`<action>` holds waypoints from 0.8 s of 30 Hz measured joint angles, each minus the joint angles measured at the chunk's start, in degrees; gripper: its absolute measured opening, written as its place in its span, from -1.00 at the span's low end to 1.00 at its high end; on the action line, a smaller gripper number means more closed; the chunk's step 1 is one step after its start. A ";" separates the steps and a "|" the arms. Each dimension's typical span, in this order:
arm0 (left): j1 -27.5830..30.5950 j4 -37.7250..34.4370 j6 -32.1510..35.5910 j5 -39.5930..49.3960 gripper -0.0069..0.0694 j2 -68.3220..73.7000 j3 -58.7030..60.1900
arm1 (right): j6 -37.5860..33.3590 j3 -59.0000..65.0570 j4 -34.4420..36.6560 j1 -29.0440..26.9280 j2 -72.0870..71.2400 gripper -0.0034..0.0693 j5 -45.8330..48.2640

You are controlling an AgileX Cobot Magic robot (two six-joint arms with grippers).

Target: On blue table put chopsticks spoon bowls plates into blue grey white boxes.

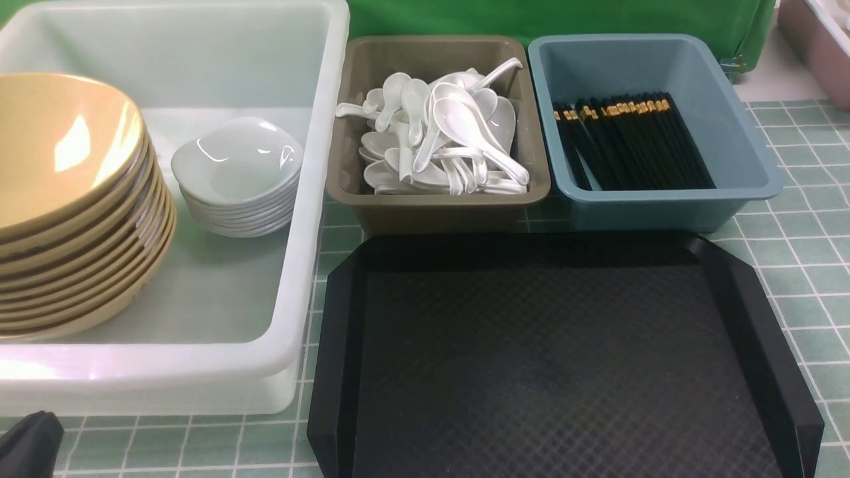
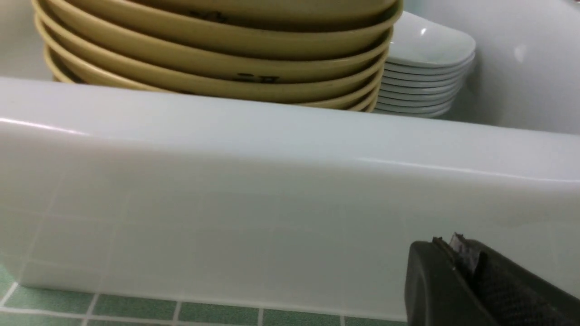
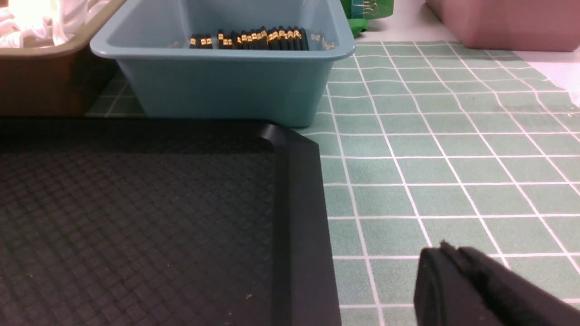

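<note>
On the blue table [image 1: 797, 265] the big white box [image 1: 319, 199] holds a stack of yellow bowls [image 1: 66, 199] and a stack of white plates [image 1: 236, 176]. White spoons [image 1: 445, 133] fill the grey box [image 1: 438, 206], and black chopsticks [image 1: 631, 139] lie in the blue box [image 1: 664, 206]. My left gripper [image 2: 453, 246] is shut and empty, low outside the near wall of the white box [image 2: 272, 181]; bowls [image 2: 217, 54] and plates [image 2: 426, 68] rise behind it. My right gripper [image 3: 446, 253] is shut and empty over the tiles, right of the black tray [image 3: 136, 217].
The black octagonal tray [image 1: 551, 358] lies bare in front of the grey and blue boxes. A pink tub [image 3: 498, 22] stands at the far right edge, with green cloth [image 1: 531, 16] behind the boxes. Bare tiles [image 3: 430, 158] stretch right of the tray.
</note>
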 joint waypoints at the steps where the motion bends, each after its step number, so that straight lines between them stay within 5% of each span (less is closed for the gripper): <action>1: 0.08 -0.05 0.00 0.00 -0.81 0.00 0.00 | 0.00 0.00 0.00 0.00 0.00 -0.73 0.00; 24: 0.08 -0.05 0.00 0.00 -0.81 0.00 0.00 | -0.05 0.00 0.00 0.00 0.00 -0.66 0.00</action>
